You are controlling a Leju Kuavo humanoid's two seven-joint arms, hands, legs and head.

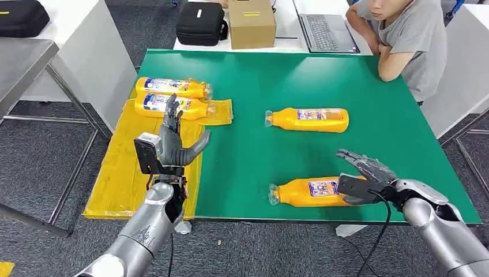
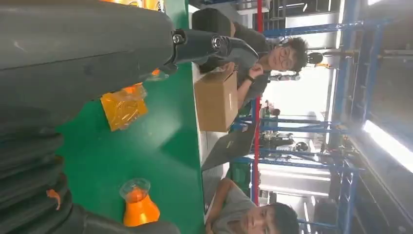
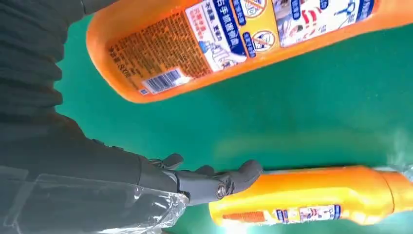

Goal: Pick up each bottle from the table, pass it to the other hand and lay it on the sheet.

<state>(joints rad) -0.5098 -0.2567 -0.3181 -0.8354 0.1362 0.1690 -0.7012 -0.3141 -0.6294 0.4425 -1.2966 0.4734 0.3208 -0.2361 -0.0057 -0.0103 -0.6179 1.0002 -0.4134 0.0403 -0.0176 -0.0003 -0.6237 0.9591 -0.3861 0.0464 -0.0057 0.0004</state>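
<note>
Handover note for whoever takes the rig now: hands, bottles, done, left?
Left hand: open, raised over the yellow sheet, holding nothing.
Right hand: open, fingers spread at the base end of the near bottle; no grip yet.
Done: two bottles lie on the sheet.
Left: near bottle and far bottle, both lying on the green table; pick up, pass to the left hand, lay on the sheet.
</note>
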